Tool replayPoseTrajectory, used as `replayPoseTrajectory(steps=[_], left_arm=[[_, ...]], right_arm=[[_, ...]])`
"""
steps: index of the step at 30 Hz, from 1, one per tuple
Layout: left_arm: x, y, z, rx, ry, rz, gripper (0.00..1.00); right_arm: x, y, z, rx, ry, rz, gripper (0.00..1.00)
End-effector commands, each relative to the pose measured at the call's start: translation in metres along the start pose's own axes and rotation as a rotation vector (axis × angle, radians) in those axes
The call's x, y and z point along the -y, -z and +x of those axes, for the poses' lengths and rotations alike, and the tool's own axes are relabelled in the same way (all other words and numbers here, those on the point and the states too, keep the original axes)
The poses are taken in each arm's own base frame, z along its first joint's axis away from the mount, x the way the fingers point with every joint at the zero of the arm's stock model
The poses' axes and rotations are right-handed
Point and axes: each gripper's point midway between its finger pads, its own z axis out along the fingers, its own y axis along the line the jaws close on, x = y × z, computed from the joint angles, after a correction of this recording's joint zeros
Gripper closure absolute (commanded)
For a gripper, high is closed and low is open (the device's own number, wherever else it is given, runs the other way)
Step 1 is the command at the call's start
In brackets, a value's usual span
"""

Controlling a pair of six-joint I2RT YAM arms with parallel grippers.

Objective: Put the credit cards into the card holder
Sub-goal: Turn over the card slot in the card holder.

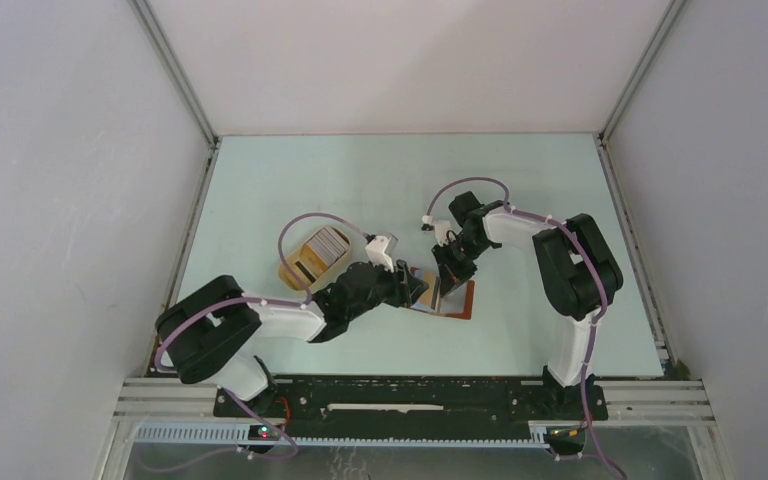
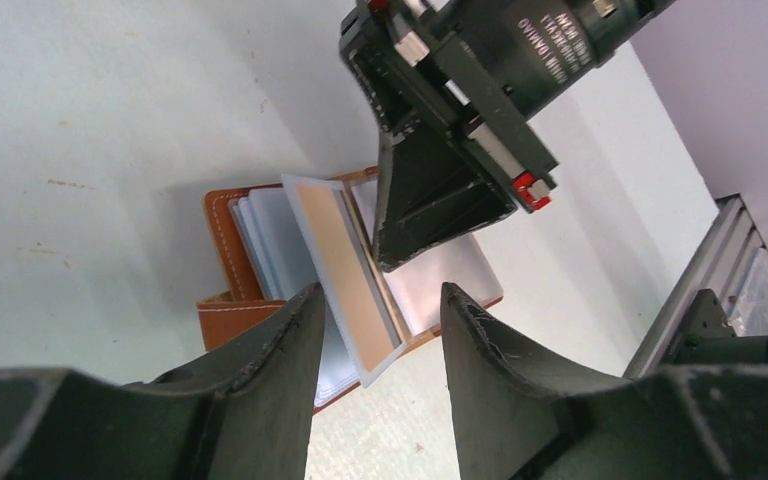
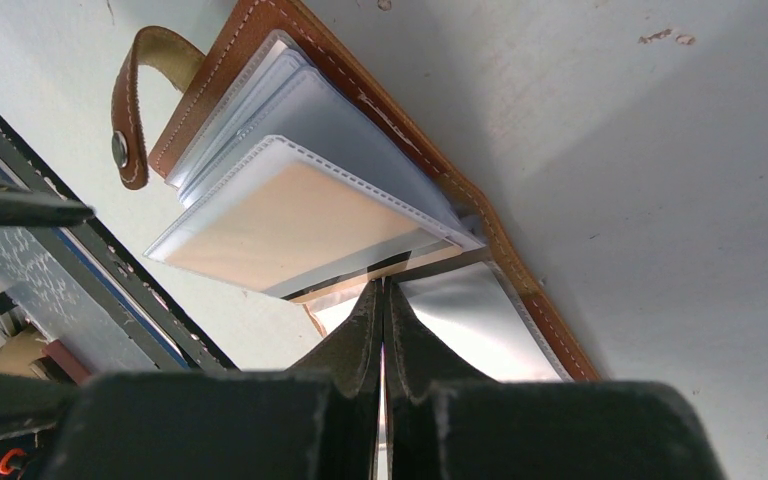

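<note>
The reddish-brown card holder (image 1: 457, 301) lies open on the table, between both grippers. In the left wrist view its leather cover (image 2: 222, 225) and clear pockets show; one raised pocket holds an orange-tan card (image 2: 345, 270). The same card (image 3: 280, 225) shows in the right wrist view, with the strap tab (image 3: 130, 90) at the upper left. My right gripper (image 3: 381, 285) is shut, its tips pressed on the pockets at the holder's fold (image 1: 448, 283). My left gripper (image 2: 380, 295) is open and empty, just left of the holder (image 1: 422, 290). More credit cards (image 1: 328, 240) stand edge-on in a tray.
The tan tray (image 1: 300, 268) sits left of the holder, behind my left arm. White walls enclose the pale table on three sides. A metal rail (image 1: 410, 395) runs along the near edge. My right gripper body (image 2: 460, 90) hangs over the holder.
</note>
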Motion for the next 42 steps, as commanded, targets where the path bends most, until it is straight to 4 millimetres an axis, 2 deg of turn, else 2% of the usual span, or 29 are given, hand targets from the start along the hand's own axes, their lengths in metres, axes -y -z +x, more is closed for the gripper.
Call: replayPoseTrajectory(steps=[1,8,29,42], left_arm=[[-0.001,-0.009,-0.007,0.015,-0.020,-0.025,0.49],[-0.004,-0.013,0.000,-0.020,-0.013,-0.045,0.51],[0.009,-0.024,0.016,-0.106,-0.001,0.025,0.60],[0.028,-0.023,0.015,-0.118,0.030,0.114,0.59]], right_arm=[[0.004,0.000,-0.005,0.000,0.019,0.020,0.96],[0.003,0.001,-0.006,0.000,0.021,0.019,0.96],[-0.001,0.007,-0.010,0.018,0.035,0.009,0.96],[-0.019,0.046,-0.024,0.122,0.131,-0.020,0.84]])
